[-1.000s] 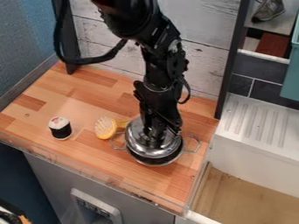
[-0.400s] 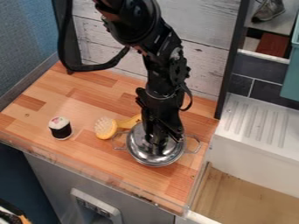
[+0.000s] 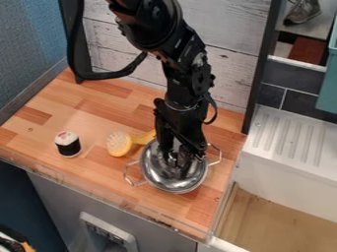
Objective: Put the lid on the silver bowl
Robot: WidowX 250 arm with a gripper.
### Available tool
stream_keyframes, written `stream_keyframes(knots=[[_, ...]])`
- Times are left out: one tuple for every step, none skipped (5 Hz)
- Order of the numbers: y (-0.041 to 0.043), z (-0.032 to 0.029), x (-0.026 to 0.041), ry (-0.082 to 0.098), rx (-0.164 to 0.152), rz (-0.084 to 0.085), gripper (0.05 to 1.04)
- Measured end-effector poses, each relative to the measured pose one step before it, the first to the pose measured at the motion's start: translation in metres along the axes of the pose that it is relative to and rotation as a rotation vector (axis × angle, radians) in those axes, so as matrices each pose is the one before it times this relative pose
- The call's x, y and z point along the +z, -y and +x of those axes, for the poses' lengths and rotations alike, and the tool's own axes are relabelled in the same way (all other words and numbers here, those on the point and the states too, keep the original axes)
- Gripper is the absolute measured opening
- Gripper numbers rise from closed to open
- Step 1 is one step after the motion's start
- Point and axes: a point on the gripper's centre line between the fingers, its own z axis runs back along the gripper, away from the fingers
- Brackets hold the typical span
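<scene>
Lid [image 3: 160, 172] and bowl [image 3: 176, 190] are together on the bench [image 3: 99, 106], the lid within the bowl's rim, so most of the placing looks done. Whether it sits level and fully seated I cannot tell, as the end effector [image 3: 176, 164] covers its middle. What seems left is a check of the fit, perhaps a small nudge, then letting go and lifting clear. The end effector points down at the lid's centre, apparently touching it; how far open it is, or whether it grips the knob, I cannot tell

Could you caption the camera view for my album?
A black robot arm over a silver bowl, near a yellow brush.
</scene>
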Motion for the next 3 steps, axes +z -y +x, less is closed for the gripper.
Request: stream_keyframes(knots=[[-0.00039,-0.00009,0.00000,-0.0005,0.0038,0.0025,1.004],[-0.00080,-0.00061,0.00937,0.0184,0.0085,0.0075,1.001],[-0.00612,0.00476,0.01862,0.0424,0.0228,0.0231,1.001]])
